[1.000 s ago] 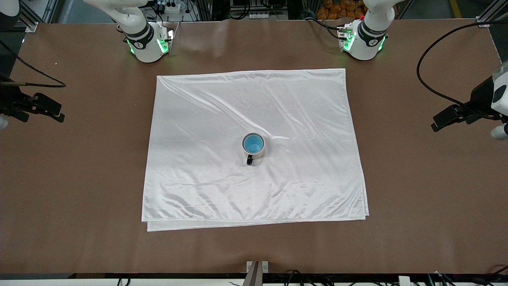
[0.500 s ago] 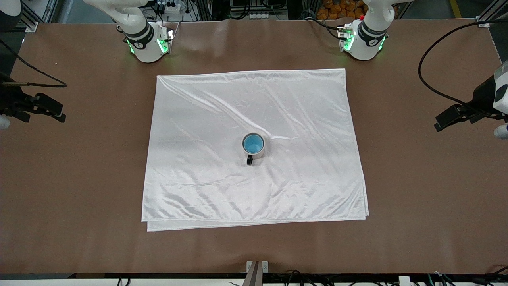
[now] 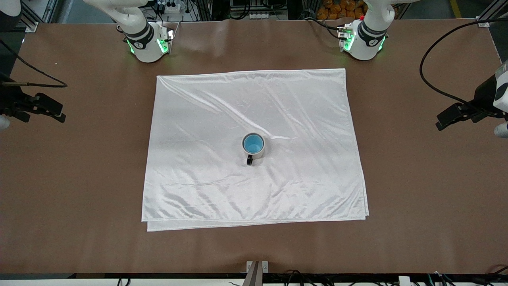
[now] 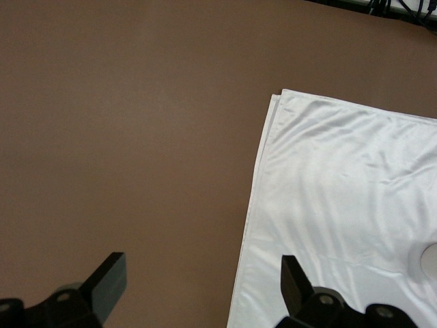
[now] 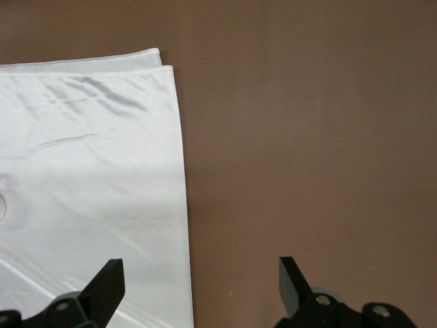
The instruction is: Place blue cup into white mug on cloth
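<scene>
The blue cup [image 3: 253,143] stands upright inside the white mug [image 3: 258,152], whose black handle [image 3: 249,160] points toward the front camera. The mug stands near the middle of the cloth [image 3: 198,159]. My left gripper [image 3: 446,119] is open and empty over bare table at the left arm's end, well away from the cloth. My right gripper [image 3: 55,111] is open and empty over bare table at the right arm's end. In the left wrist view the open gripper [image 4: 201,273] is over the cloth's edge [image 4: 341,191]. In the right wrist view the open gripper [image 5: 199,273] is over the cloth's edge [image 5: 89,171].
The brown table [image 3: 416,198] surrounds the cloth on all sides. Black cables [image 3: 426,79] hang by the left gripper and also by the right gripper [image 3: 35,71]. A small metal bracket [image 3: 256,267] sits at the table edge nearest the front camera.
My left gripper has drawn slightly farther from the cloth toward its end of the table. The right gripper, the mug and the cup have barely moved.
</scene>
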`<state>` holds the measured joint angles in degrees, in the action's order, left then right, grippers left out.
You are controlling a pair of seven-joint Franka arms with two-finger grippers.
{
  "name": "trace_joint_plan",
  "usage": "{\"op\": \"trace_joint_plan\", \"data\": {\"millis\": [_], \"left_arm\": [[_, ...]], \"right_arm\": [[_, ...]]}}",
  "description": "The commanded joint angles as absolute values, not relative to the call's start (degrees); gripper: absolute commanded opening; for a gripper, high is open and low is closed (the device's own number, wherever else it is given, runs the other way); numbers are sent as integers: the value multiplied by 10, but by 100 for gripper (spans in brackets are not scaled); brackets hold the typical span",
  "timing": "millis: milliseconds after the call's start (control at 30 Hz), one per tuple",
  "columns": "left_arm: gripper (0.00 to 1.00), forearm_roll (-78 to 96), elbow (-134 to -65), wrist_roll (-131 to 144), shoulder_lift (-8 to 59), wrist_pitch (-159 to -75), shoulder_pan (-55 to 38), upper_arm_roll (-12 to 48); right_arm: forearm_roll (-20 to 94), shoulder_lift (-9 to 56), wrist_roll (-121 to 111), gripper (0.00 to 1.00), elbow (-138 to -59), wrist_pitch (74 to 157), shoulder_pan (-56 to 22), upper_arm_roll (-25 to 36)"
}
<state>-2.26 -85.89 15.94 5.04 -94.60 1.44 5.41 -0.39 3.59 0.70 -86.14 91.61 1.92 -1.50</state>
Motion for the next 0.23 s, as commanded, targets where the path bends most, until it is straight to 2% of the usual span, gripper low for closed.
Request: {"op": "trace_joint_plan", "data": {"millis": [0,200], "left_arm": [[100,-11,-867,148,43,-943,6,45],[100,-13,-867,148,43,-943,7,46]], "right_arm": [[-3,35,9,100,-863,918,20,-15],[-2,35,9,100,-862,919,20,-15]]}}
